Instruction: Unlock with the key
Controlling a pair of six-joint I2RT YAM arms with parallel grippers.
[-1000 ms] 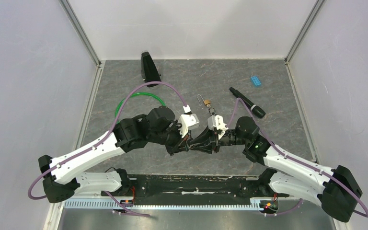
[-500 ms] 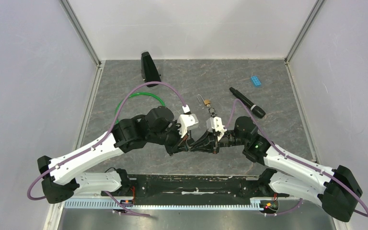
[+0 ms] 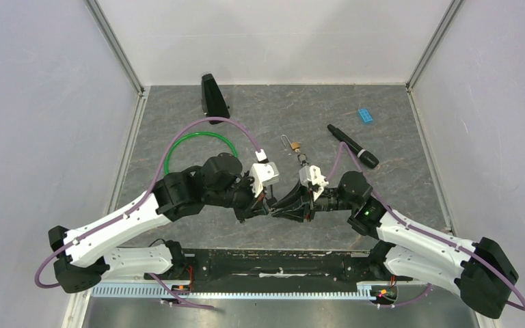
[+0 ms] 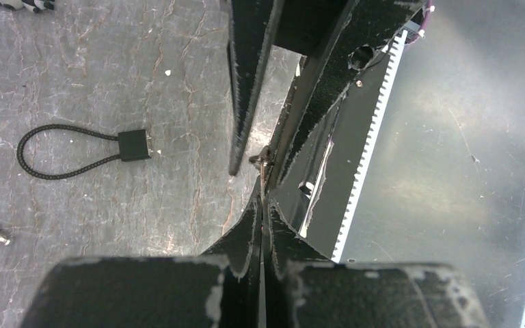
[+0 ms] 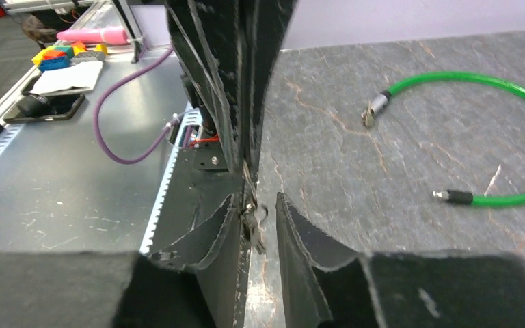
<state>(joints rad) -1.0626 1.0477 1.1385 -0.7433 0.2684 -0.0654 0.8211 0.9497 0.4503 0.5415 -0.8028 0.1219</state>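
Key hangs in the air over the near edge of the worktop, pinched flat in my clamped left end effector. My right end effector stands narrow around its free end with a gap showing, not gripping. Padlock lies further back, well apart; I judge this a hand-to-hand regrasp, so next the right must close squarely on the key before the left lets go, then carry it to the padlock.
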